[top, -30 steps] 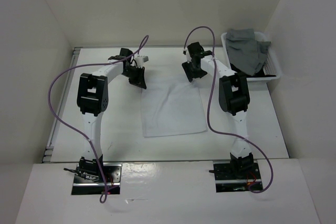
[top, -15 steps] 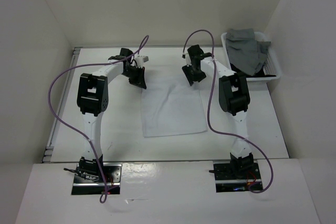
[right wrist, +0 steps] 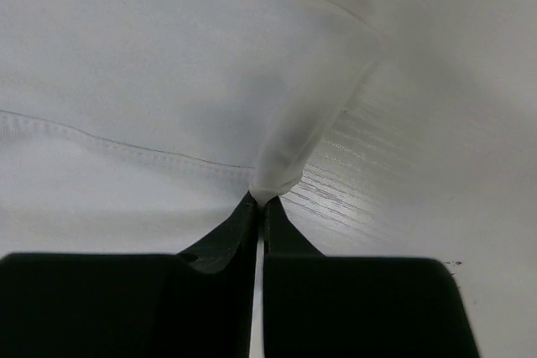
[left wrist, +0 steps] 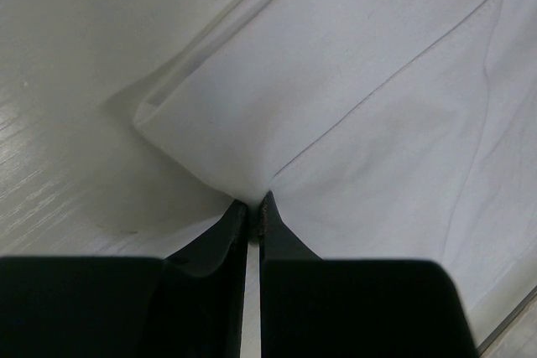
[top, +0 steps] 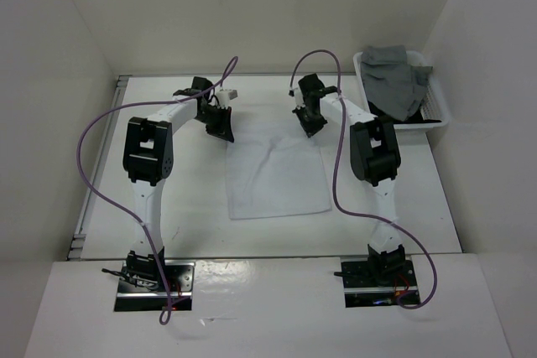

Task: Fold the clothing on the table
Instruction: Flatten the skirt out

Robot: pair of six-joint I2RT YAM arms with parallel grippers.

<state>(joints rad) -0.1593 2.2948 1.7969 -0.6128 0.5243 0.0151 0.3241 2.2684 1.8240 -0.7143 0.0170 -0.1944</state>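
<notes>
Right tool (right wrist: 258, 200) newly clamped on clothing (top: 277, 175); left tool (left wrist: 252, 204) clamped.

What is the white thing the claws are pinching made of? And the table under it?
The clothing looks like thin, soft matte cloth: it creases and has a stitched hem. The table looks like hard white board with faint grain lines; laminate or painted wood, I cannot tell.

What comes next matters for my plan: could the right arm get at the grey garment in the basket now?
Probably not yet: the right gripper is shut on a corner of the clothing. Once it lets go, the grey garment in the basket lies near that arm, nothing between.
</notes>
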